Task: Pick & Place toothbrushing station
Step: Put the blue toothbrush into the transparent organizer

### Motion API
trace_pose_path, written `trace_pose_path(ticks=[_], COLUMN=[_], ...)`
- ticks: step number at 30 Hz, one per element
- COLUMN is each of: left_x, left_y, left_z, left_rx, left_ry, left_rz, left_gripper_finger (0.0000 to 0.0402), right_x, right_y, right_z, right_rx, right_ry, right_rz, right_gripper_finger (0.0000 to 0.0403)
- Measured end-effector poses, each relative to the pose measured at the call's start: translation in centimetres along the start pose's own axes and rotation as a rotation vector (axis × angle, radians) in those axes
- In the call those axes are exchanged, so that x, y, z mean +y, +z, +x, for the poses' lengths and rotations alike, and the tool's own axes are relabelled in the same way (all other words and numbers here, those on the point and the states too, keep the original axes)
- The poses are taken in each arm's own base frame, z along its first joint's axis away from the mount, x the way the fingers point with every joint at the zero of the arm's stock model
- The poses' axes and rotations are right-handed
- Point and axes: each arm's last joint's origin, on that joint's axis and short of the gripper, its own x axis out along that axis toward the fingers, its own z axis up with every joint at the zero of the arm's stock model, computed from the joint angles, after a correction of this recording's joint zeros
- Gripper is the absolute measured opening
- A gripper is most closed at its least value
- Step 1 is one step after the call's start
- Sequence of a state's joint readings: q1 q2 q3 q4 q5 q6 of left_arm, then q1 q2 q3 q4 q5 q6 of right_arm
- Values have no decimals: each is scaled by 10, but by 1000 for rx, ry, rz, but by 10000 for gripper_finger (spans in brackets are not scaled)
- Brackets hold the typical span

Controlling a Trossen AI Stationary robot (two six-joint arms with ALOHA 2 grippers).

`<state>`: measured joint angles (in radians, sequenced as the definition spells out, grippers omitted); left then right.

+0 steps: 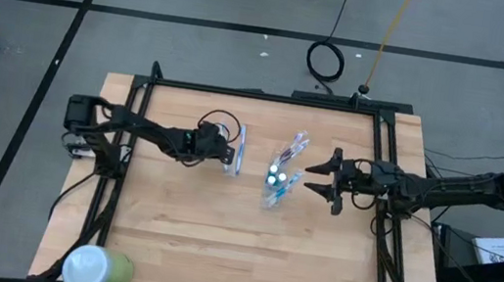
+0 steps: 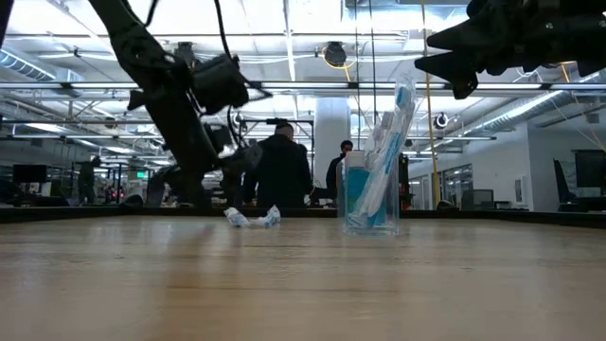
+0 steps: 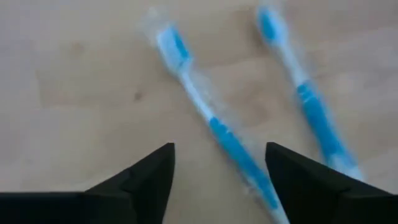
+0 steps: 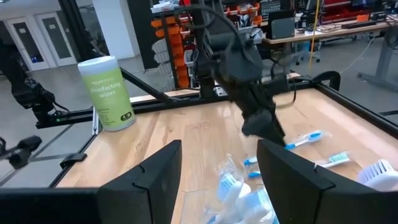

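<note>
Two blue-and-white toothbrushes [image 3: 217, 127] [image 3: 311, 99] in clear wrappers lie flat on the wooden table, left of the middle [image 1: 239, 149]. My left gripper [image 3: 221, 180] hangs open just over them, slanting down, one finger on each side of the nearer brush's handle without touching it. The small clear cup [image 2: 369, 194] stands upright in the middle of the table [image 1: 276, 179] with several wrapped brushes leaning in it. My right gripper [image 1: 323, 179] is open and level, raised just right of the cup [image 4: 242, 193].
A pale-green wipes container [image 1: 96, 267] stands at the table's near left corner [image 4: 106, 93]. A black frame [image 1: 268, 96] runs along the table's edges. People stand in the room beyond the far edge [image 2: 284, 166]. Bare wood lies across the near half.
</note>
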<state>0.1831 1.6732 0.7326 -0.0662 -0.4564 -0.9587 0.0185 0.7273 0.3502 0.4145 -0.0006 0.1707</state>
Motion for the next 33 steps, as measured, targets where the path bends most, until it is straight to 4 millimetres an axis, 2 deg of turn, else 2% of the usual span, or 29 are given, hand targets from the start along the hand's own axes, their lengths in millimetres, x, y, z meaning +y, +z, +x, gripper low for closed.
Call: trace_pose_path(ticks=[5,9,14,26,28,33], left_x=[0,2,1,4,3,2], left_y=[-5,-10,-11,-10,-9,-2], left_z=[21,24,20,10,7,-10], left_rx=[14,37,52,124,133,112], left_ry=[-4,15,10,-14,-36,-69], left_rz=[-8,22,85,186,209,259], left_gripper_finger=[289,277,218,23,15,26], right_x=[0,0,0,0,0,0], right_y=[1,1,1,0,0,0], right_z=[0,0,0,0,0,0], right_rx=[-8,-7,-6,0,0,-7], right_ry=[1,0,-1,-4,-4,-4], right_rz=[0,6,11,26,26,26], right_gripper_finger=[201,201,201,201,201,201])
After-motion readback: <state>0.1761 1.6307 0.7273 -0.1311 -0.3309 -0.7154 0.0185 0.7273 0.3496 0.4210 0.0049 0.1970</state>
